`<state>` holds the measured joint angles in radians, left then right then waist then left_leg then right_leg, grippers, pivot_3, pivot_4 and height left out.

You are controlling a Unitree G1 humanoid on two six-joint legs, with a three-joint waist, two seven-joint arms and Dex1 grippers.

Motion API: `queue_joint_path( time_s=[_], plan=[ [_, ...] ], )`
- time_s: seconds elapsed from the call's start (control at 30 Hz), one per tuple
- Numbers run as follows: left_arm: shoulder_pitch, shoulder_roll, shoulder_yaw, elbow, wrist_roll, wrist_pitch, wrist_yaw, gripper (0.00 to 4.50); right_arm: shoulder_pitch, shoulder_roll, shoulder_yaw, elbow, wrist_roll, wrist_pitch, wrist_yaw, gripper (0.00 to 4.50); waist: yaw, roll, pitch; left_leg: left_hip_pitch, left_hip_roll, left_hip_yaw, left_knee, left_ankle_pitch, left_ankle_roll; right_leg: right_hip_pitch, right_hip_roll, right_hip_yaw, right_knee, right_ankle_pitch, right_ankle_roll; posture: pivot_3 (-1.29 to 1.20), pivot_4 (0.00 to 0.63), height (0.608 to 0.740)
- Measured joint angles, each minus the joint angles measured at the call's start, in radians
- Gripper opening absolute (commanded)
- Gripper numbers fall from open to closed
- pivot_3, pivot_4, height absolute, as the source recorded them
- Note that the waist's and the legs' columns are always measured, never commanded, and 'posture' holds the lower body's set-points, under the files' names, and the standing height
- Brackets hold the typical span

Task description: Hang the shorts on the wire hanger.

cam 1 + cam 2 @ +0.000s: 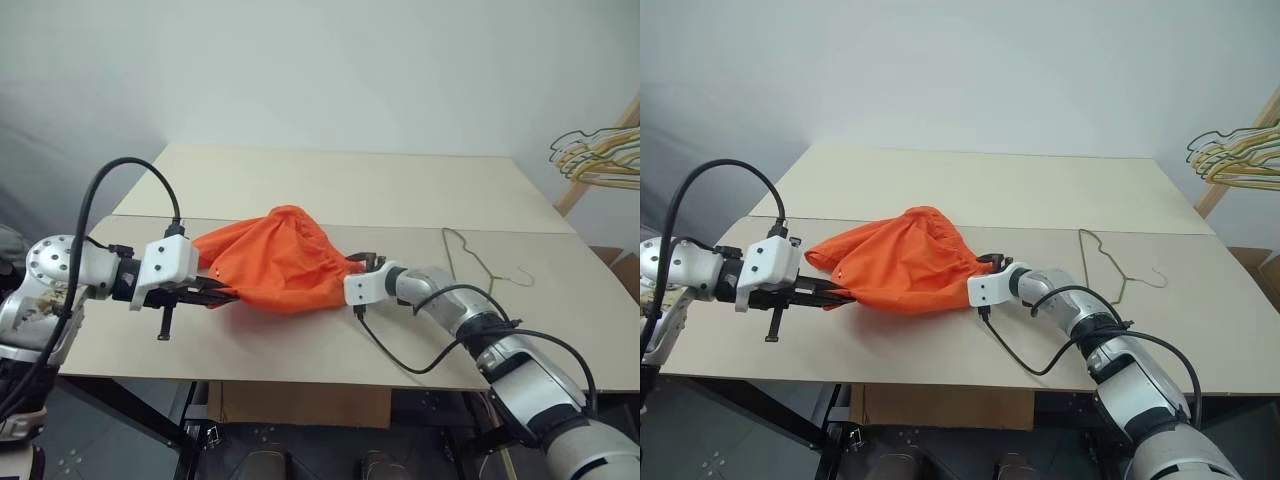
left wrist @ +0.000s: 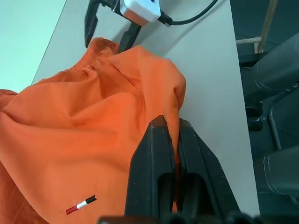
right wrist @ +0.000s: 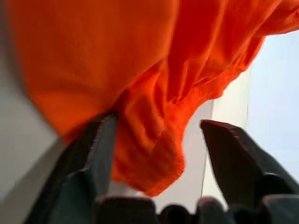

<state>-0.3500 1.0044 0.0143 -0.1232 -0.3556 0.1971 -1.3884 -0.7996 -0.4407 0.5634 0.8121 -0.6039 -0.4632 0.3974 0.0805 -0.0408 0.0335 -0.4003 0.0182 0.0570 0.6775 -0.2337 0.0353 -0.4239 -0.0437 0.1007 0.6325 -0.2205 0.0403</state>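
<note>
- In the head view: the right gripper [image 1: 368,268], at about 5 o'clock on the table [image 1: 330,190], nosed into the right end of the shorts [image 1: 280,258]. In its own wrist view the two fingers [image 3: 96,154] stand apart with a bunched orange fold between them. Jaws are partly wide, not yet pinched; you cannot call that a hold.
- Left gripper [image 1: 222,292] at about 8 o'clock. Its wrist view shows the fingers [image 2: 154,154] pressed together on a thin ridge of orange cloth. That end is clamped.
- The shorts hang as a humped bundle between the two grippers, long axis running 9 to 3 o'clock across the front of the table. Left end raised in the clamp, right end drooping to the board by the right fingers.
- The wire hanger [image 1: 478,265] lies flat on the table at about 3 o'clock of the shorts, just beyond the right gripper, near the cloth but apart from it. Hook end points toward 3 o'clock.
- The relation to mind: the hanger lies off the right end of the shorts, along the same line. Your right arm is much the nearer to it; the left is well apart, with the whole garment in between.
- My read: once the right fingers close, the cloth must travel rightward to reach the wire.
</note>
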Motion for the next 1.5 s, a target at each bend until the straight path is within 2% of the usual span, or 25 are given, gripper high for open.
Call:
queue_joint_path(
  time_s=[0.03,0.17,0.3,0.4,0.43,0.53,0.73,0.9,1.03,1.37,1.5],
  plan=[
    [0.000,0.000,0.000,-0.001,0.000,0.002,0.008,0.00,0.002,-0.003,-0.003,0.003,0.012,-0.013,0.014,2.26,0.000,0.000,0.000,0.000,0.000,0.000,0.000,0.000,0.000,0.000,0.000,0.000,0.000,0.000,0.000,0.28,0.000,0.740],
    [-0.001,-0.003,0.001,-0.001,0.001,0.003,0.031,0.00,0.057,-0.063,-0.072,-0.086,0.121,-0.034,0.104,2.26,0.012,0.000,0.000,0.000,0.000,-0.002,0.000,0.000,0.000,0.000,0.000,-0.002,0.001,0.001,0.003,0.28,0.000,0.740],
    [-0.010,-0.008,0.002,0.011,0.005,0.006,0.056,0.00,0.144,-0.147,-0.148,-0.254,0.240,-0.030,0.223,3.20,0.020,0.000,0.000,0.000,0.000,-0.004,0.000,0.000,0.000,0.001,0.000,-0.004,0.000,0.001,0.003,0.28,0.000,0.740],
    [-0.041,-0.011,0.002,0.024,0.005,0.015,0.060,0.00,0.195,-0.175,-0.148,-0.313,0.250,-0.038,0.269,4.27,0.020,0.000,0.000,0.000,0.000,-0.004,0.000,0.000,0.000,0.002,0.001,-0.004,0.001,0.000,0.002,0.29,0.000,0.740],
    [-0.049,-0.011,0.001,0.025,0.005,0.019,0.061,0.00,0.202,-0.176,-0.144,-0.313,0.235,-0.041,0.269,4.47,0.018,0.000,0.000,0.000,0.000,-0.004,0.001,0.000,0.000,0.001,0.001,-0.004,0.001,-0.001,0.001,0.29,0.000,0.740],
    [-0.078,-0.011,0.001,0.032,0.001,0.029,0.061,0.00,0.210,-0.172,-0.127,-0.295,0.174,-0.056,0.234,4.47,0.015,0.000,0.000,0.001,0.000,-0.004,0.001,0.001,-0.001,0.001,0.001,-0.003,0.002,-0.003,-0.002,0.30,0.000,0.740],
    [-0.124,-0.009,0.007,0.062,-0.009,0.070,0.045,0.00,0.125,-0.053,-0.095,-0.142,0.027,-0.037,0.029,4.47,0.016,0.000,0.000,0.005,0.000,-0.004,0.001,0.003,-0.001,0.001,0.002,-0.003,0.011,-0.006,-0.004,0.32,0.000,0.740],
    [-0.125,0.000,0.012,0.075,-0.023,0.080,0.038,0.00,0.061,0.007,-0.063,-0.027,-0.027,-0.032,-0.069,4.47,0.017,0.000,0.000,0.007,0.000,-0.005,0.001,0.004,-0.002,0.001,0.002,-0.003,0.014,-0.009,-0.003,0.33,0.000,0.740],
    [-0.125,0.007,0.026,0.074,-0.030,0.090,0.039,0.00,0.038,0.028,-0.053,0.035,-0.044,-0.032,-0.113,3.68,0.018,0.000,0.000,0.007,0.000,-0.005,0.001,0.004,-0.002,0.002,0.002,-0.003,0.015,-0.009,-0.003,0.32,0.000,0.740],
    [-0.072,-0.010,0.037,0.056,-0.036,0.090,0.056,0.00,0.049,-0.060,-0.040,0.025,-0.039,-0.102,-0.073,0.01,0.019,0.000,0.000,0.004,0.000,-0.006,-0.001,0.004,-0.002,-0.001,0.002,-0.004,0.014,-0.009,-0.005,0.28,0.000,0.740],
    [-0.055,-0.025,0.030,0.059,-0.031,0.060,0.049,0.00,0.103,-0.147,-0.061,-0.092,-0.001,-0.122,-0.015,0.01,0.019,0.000,0.000,0.002,-0.001,-0.006,-0.001,0.004,-0.002,-0.001,0.001,-0.004,0.014,-0.009,-0.006,0.24,0.000,0.740]
  ],
)
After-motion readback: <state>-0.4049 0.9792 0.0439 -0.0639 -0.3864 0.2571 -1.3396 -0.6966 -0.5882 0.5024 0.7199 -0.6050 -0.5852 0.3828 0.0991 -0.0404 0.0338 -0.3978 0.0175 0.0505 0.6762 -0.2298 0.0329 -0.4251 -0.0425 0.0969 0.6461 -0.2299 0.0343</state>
